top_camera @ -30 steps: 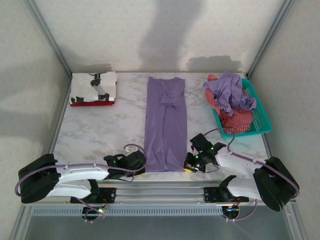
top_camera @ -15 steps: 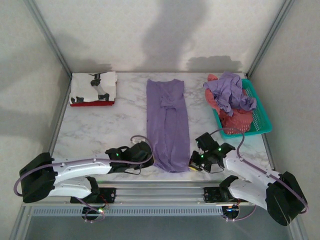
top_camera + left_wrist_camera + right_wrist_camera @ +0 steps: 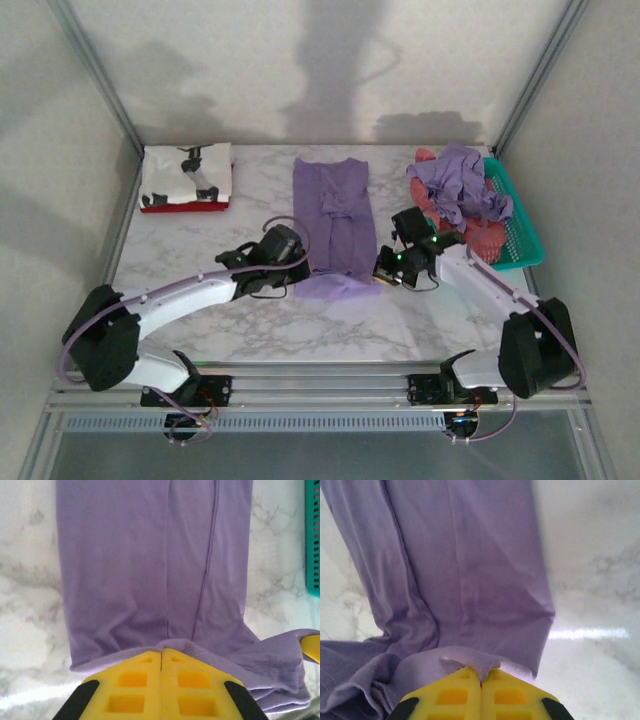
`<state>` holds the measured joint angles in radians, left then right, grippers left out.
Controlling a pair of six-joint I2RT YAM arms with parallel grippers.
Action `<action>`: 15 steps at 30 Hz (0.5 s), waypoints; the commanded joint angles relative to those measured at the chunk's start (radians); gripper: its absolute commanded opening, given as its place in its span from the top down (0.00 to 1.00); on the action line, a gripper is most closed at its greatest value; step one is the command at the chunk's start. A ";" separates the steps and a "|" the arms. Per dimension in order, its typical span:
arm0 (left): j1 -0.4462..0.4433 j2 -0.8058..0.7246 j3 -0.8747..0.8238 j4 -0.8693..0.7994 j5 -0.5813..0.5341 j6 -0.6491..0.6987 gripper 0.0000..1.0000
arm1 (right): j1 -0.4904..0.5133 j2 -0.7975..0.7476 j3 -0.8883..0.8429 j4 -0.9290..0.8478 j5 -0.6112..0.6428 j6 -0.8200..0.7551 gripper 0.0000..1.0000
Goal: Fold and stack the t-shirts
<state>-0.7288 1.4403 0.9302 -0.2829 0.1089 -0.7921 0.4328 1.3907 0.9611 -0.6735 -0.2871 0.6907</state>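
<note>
Smooth lavender t-shirt [image 3: 332,205] folded narrow, left claw [image 3: 161,652], right claw [image 3: 481,672] both clamped on its hem

Fig.: left arm [image 3: 180,298] & right arm [image 3: 482,287], white link shells, black joint housings, lilac cables [image 3: 64,352], green LEDs [image 3: 400,256] nr wrists; black bases [image 3: 190,388] at 7 & 5 o'clock. Ends: left gripper [image 3: 298,274], right gripper [image 3: 382,276], black bodies, yellow fingers [image 3: 132,680] w/ square recesses.

A white marble-patterned table [image 3: 190,265] stands between plain pale walls [image 3: 240,70] marked by soft shadows.
</note>
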 commanded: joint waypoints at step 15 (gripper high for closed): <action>0.132 0.329 0.352 -0.178 -0.086 0.241 1.00 | -0.032 0.388 0.425 -0.100 0.129 -0.222 1.00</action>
<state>-0.6193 1.7576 1.2346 -0.4229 0.0635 -0.5926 0.4122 1.7344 1.3338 -0.7338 -0.2008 0.5102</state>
